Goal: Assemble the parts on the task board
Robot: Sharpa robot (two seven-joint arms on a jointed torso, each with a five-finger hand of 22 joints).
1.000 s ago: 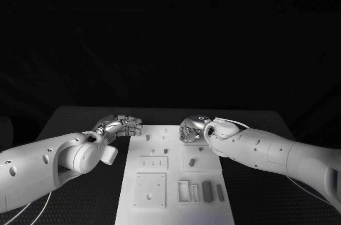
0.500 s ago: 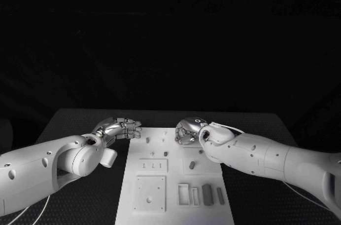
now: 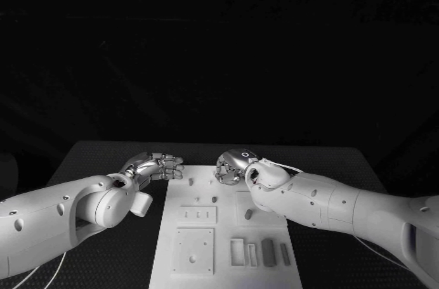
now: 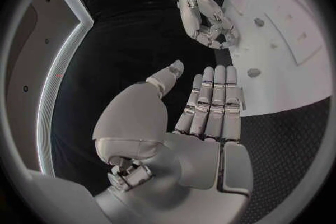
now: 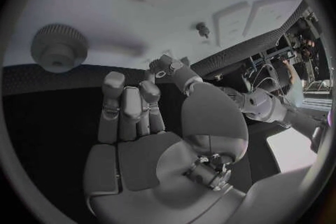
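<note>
The white task board (image 3: 275, 229) lies in the middle of the black table, with small dark parts on it: a long bar (image 3: 267, 251), a short peg (image 3: 248, 214) and another peg (image 3: 214, 199). My left hand (image 3: 157, 165) hovers just off the board's far left corner. Its fingers (image 4: 210, 101) lie side by side with the thumb apart, and it holds nothing. My right hand (image 3: 233, 165) is over the board's far edge with its fingers (image 4: 210, 31) curled in and a small part held between thumb and index finger. A round ribbed knob (image 5: 59, 47) sits on the board ahead of the right hand (image 5: 133, 112).
The board carries raised square plates (image 3: 195, 248) and slotted recesses (image 3: 238, 251) near its front. Black table surface (image 3: 101, 159) stretches on both sides of the board. A small peg (image 5: 203, 28) stands on the board on the near side of the right hand.
My right hand has slid leftward along the board's far edge, closer to the left hand. The left hand has barely moved.
</note>
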